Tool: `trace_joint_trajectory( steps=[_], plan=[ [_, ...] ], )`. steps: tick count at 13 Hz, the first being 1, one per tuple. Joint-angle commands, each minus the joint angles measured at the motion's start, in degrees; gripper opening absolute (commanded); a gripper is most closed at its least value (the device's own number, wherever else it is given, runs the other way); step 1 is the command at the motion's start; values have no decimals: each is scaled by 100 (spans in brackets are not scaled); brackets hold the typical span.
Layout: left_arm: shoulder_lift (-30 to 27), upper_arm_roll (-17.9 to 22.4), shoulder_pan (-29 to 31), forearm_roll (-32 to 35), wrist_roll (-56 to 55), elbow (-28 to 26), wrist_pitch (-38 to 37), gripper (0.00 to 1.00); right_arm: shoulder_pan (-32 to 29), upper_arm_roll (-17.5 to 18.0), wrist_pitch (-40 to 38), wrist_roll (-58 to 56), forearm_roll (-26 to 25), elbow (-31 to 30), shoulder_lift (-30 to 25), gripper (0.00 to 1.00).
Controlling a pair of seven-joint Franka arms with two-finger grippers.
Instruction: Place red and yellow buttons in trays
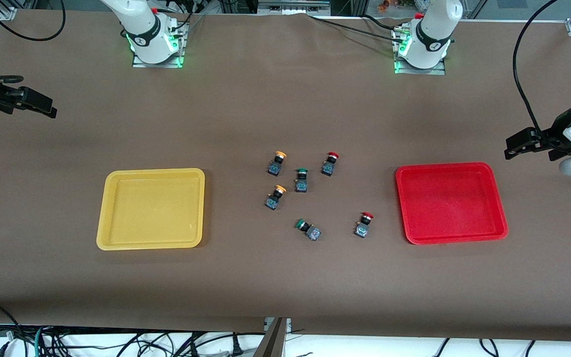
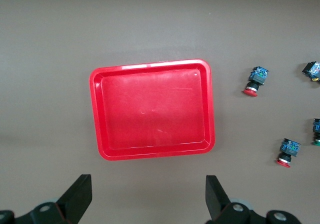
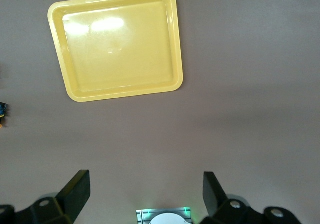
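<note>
On the brown table (image 1: pixel 285 277), six push-button switches lie in a loose cluster between my two trays, none of them in a tray. The yellow tray (image 1: pixel 108 208) sits toward my right arm's end of the table, the red tray (image 1: pixel 498 203) toward my left arm's end, both bare inside.

Farthest from the front camera are a yellow-capped button (image 1: pixel 276 163) and a red-capped button (image 1: pixel 330 164), with a green-capped button (image 1: pixel 301 180) between them and slightly nearer. A second yellow-capped button (image 1: pixel 275 197) lies nearer again, just below the first. Nearest the camera are a second green-capped button (image 1: pixel 308 229), tipped on its side, and a second red-capped button (image 1: pixel 364 224), the switch closest to the red tray (though well apart from it).

My left tool (image 1: pixel 509 148) hangs in the air past the red tray's end of the table, released, its two fingers (image 2: pixel 79 194) spread wide and holding nothing; its wrist view looks straight down on the red tray (image 2: pixel 152 154), with both red-capped buttons (image 2: pixel 255 80) (image 2: pixel 287 152) off to one side. My right tool (image 1: pixel 47 109) waits over the table's edge at the yellow tray's end, also released, fingers (image 3: pixel 75 189) wide apart and bare, the yellow tray (image 3: pixel 122 96) in full sight of its wrist view.
</note>
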Motion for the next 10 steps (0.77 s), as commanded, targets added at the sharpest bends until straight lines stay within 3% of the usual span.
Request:
trace_joint_trajectory(
  steps=[1, 10],
  plan=[
    [65, 15, 22, 94, 113, 175, -104, 100, -51, 11, -31, -33, 60, 136, 58, 100],
    [91, -133, -82, -152, 17, 114, -253, 100, -34, 19, -13, -24, 77, 136, 102, 100]
  ],
)
